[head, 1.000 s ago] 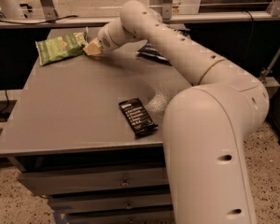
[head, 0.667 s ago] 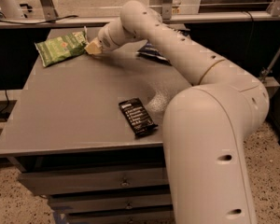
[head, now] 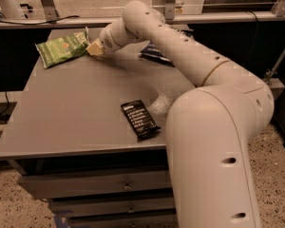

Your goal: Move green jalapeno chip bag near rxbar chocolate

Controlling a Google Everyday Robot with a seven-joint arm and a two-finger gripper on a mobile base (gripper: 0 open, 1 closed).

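The green jalapeno chip bag (head: 61, 50) lies at the far left corner of the grey table (head: 71, 108). My gripper (head: 94, 48) is at the bag's right end, low over the table and touching or nearly touching the bag. The rxbar chocolate (head: 139, 118), a flat black wrapper with white text, lies near the table's front edge, right of the middle and well apart from the bag. My arm (head: 180, 51) reaches across the table from the right.
A dark blue chip bag (head: 154, 55) lies at the far right of the table, partly hidden by my arm. Drawers (head: 99, 186) sit under the tabletop. A dark bench and metal frame posts stand behind the table.
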